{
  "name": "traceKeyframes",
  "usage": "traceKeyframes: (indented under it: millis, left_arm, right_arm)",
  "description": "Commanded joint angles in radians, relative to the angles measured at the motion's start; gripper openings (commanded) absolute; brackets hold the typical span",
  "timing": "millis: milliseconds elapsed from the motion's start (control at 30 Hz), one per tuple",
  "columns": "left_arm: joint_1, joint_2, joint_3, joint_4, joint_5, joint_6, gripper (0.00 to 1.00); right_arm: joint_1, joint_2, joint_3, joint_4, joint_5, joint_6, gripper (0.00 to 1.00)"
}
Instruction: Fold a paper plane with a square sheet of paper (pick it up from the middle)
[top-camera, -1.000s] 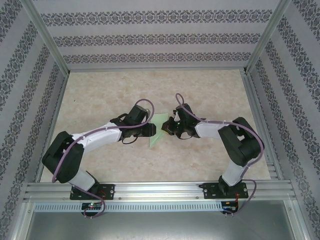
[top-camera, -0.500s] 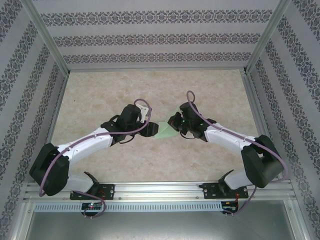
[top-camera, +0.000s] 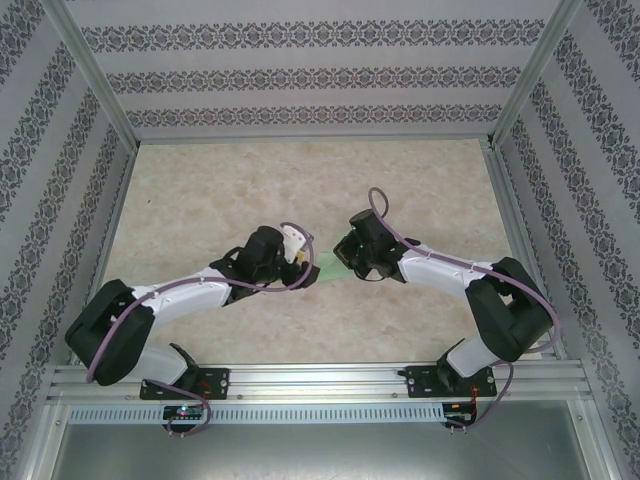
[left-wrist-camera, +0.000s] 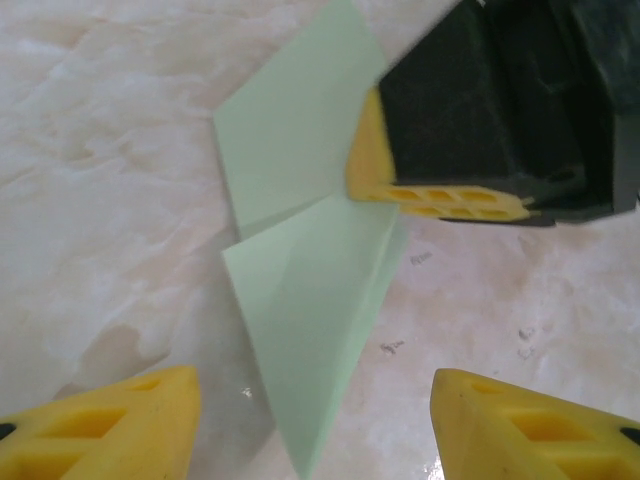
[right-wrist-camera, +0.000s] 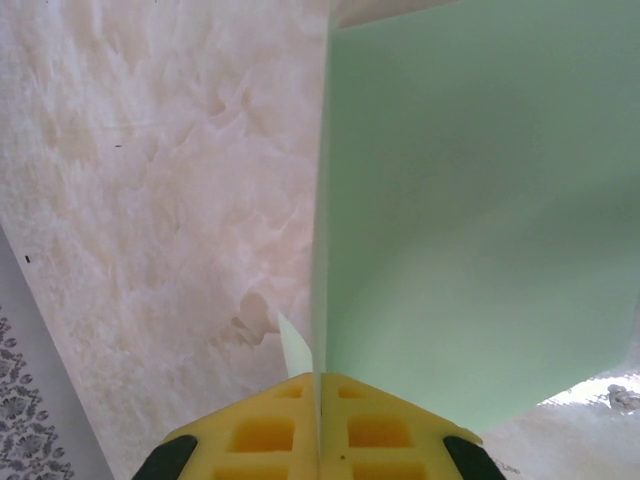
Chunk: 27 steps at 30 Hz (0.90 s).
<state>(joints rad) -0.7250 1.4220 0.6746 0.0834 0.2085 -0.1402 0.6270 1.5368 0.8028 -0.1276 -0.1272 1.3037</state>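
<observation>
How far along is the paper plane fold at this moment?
Done: the green paper is already folded into overlapping flaps narrowing to a point. In hand: the right gripper is shut on one edge, while the left gripper is open, straddling the pointed end. Left: probably the final wing creases, since the flaps look loose and uneven.

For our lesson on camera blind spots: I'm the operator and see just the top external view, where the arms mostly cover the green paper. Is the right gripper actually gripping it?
Observer: Yes. In the right wrist view the right gripper is shut on an edge of the folded green paper.
Operator: And the left gripper?
Observer: The left gripper is open. The paper's sharp tip sits between its fingers, touching neither.
Operator: Is the paper flat?
Observer: No. The left wrist view shows it folded into layered, angled flaps.
</observation>
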Motion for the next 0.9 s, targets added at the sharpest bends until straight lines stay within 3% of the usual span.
traceKeyframes:
  millis: [0,533,867]
  left_arm:
    - [-0.045,0.05,0.013,0.099,-0.01,0.14,0.62]
    - [-0.056,0.256,-0.019,0.356,0.069,0.305,0.48]
    - [-0.056,0.272,-0.057,0.399,-0.001,0.339,0.41]
  right_arm:
    - [0.011,0.007,-0.022,0.0,0.038,0.081,0.04]
    - [-0.001,0.075,-0.007,0.02,-0.068,0.168,0.04]
    - [-0.016,0.057,-0.002,0.008,-0.096,0.172,0.07]
